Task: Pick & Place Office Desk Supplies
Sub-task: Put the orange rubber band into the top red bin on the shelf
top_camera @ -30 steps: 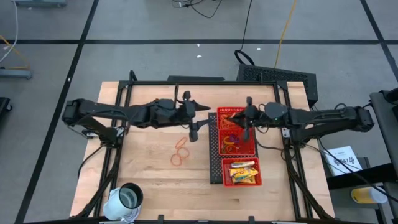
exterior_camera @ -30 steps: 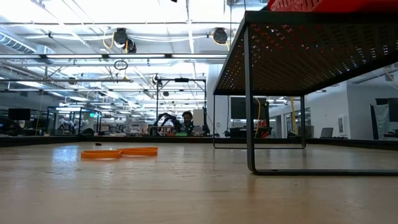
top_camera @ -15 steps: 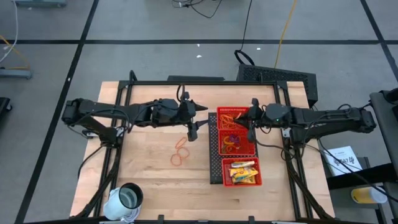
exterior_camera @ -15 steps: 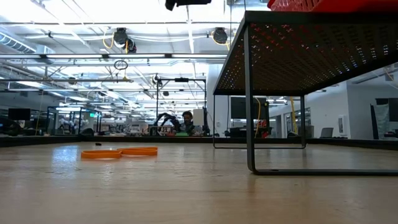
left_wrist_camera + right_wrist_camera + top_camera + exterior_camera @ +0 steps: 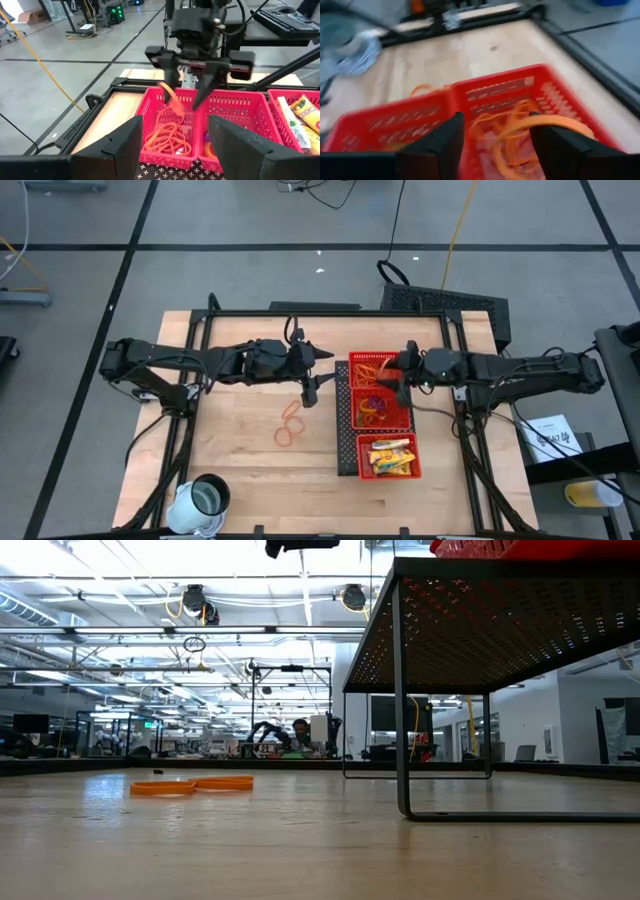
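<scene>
The right gripper [image 5: 402, 373] hangs over the tray's [image 5: 345, 462] far compartment, jaws spread — a rubber band [image 5: 171, 98] dangles off one finger above the bands [image 5: 167, 137] piled there. The left gripper [image 5: 311, 380], open and empty, hovers beside the tray; two bands [image 5: 289, 423] lie nearby.

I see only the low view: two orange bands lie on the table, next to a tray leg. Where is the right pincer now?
Observer: The right pincer is above the end compartment of the tray, the one full of bands.
Operator: Is it open?
Observer: Yes. In the left wrist view its fingers stand apart, and one band hangs at a fingertip over that compartment. I cannot tell if it touches the finger.
Operator: And the left pincer?
Observer: The left pincer hovers beside the tray, open and empty, near the loose bands that you see.
</scene>
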